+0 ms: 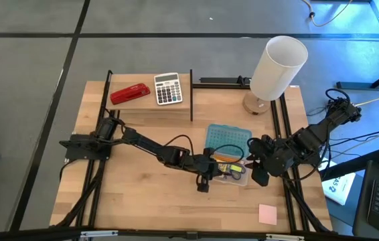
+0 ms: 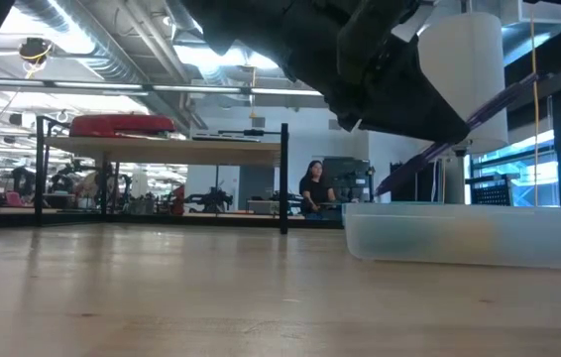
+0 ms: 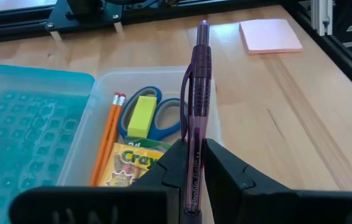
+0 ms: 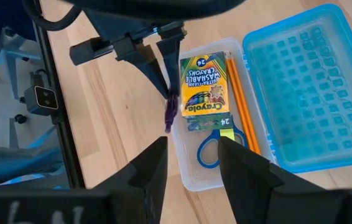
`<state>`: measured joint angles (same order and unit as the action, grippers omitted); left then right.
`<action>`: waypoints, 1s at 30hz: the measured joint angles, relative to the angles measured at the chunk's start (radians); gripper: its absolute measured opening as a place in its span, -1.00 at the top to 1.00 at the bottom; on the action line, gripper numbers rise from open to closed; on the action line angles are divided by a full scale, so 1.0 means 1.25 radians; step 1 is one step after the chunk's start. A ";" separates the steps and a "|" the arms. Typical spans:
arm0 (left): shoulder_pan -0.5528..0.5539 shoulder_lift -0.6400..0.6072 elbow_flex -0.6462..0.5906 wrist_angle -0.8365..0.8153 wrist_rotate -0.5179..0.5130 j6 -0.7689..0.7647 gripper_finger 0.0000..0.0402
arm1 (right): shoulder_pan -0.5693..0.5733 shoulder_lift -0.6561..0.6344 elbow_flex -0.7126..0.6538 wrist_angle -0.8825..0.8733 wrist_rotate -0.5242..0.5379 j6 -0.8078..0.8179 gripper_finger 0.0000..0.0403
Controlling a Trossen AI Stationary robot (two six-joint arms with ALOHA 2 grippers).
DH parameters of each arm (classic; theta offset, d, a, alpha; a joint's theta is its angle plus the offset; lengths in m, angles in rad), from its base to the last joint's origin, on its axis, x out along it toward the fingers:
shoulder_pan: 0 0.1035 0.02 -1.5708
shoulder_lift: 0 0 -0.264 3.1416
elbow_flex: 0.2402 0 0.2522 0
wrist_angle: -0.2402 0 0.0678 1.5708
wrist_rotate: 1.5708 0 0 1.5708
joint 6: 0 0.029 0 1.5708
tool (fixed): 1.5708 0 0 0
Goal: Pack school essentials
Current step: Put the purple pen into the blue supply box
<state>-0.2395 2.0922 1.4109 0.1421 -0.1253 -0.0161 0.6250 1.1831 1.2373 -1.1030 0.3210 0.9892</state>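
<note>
The overhead view only gives a dark blob where the left gripper (image 1: 205, 175) sits at the edge of the clear box (image 1: 238, 175). The left wrist view fills that in: the jaws are clamped on the dark purple pen (image 3: 198, 93), which sticks out straight between them over the box's near wall. That view also shows what's already inside: thin orange pencils (image 3: 109, 134), blue-handled scissors (image 3: 163, 118) with a tiny yellow piece (image 3: 141, 116) lying on them, and the crayon box (image 3: 132, 165).

The right wrist view looks down on the same box and reads the crayon label properly. It also shows the teal lid (image 4: 306, 93) flipped open beside the tray. Its own jaws are spread apart, holding nothing.

The left arm stretches low from its base across the middle of the bench (image 1: 142, 201). The right gripper (image 1: 260, 169) hovers just beside the box on the other side.

The pink note pad (image 1: 267, 214) lies on the wood near the front edge, well apart from the box. On a raised shelf at the back sit a red stapler (image 1: 130, 93) and a grey calculator (image 1: 168, 88). A white lamp (image 1: 276, 67) stands at the back right.

The low view shows the frosted side of the box and an open workshop behind, with a person (image 2: 313, 190) seated far off.
</note>
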 joint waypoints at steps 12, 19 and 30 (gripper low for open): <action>0.002 0.000 0.000 -0.016 0.010 0.001 0.81 | 0.000 0.000 0.000 0.001 0.000 0.000 0.29; 0.001 0.000 0.000 -0.022 0.010 0.000 0.81 | 0.000 0.000 0.000 0.002 0.000 0.000 0.29; 0.001 0.000 0.000 -0.029 0.010 -0.028 0.81 | 0.000 0.000 0.000 0.002 0.000 0.000 0.29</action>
<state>-0.2379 2.0918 1.4109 0.1058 -0.1131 -0.0513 0.6250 1.1831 1.2373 -1.1004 0.3210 0.9894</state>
